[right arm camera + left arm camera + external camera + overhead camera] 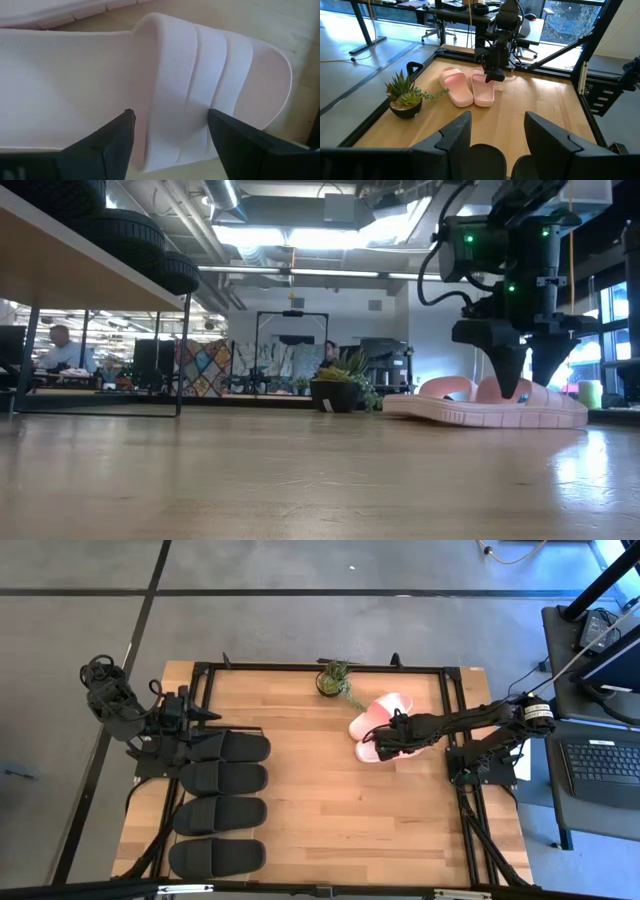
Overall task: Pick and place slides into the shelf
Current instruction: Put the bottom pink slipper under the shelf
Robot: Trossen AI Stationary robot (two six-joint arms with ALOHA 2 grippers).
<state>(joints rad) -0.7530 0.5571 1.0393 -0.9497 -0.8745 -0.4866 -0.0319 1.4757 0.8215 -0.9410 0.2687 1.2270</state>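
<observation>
Two pale pink slides lie side by side, soles down, on the table's far right: one farther (382,710), one nearer (372,747). My right gripper (388,743) is open and points down over the nearer pink slide (165,85). One finger (117,132) stands at the strap's heel-side edge, the other (227,132) over the strap's ribbed top (215,65). My left gripper (492,132) is open and empty at the table's left, by the far end of the shelf (80,275). Several black slides (222,778) lie in a row on the shelf. My right gripper comes at the nearer pink slide's strap (175,100) from above, its open fingers set along the slide's length. I cannot tell whether the fingertips touch the strap. The slide lies flat on the table (500,412).
A small potted plant (333,680) stands at the table's far edge, just left of the pink slides. Bare wooden tabletop (320,800) lies between the shelf and the pink slides. A black frame (455,700) runs around the table. A desk with a laptop (600,760) stands off to the right.
</observation>
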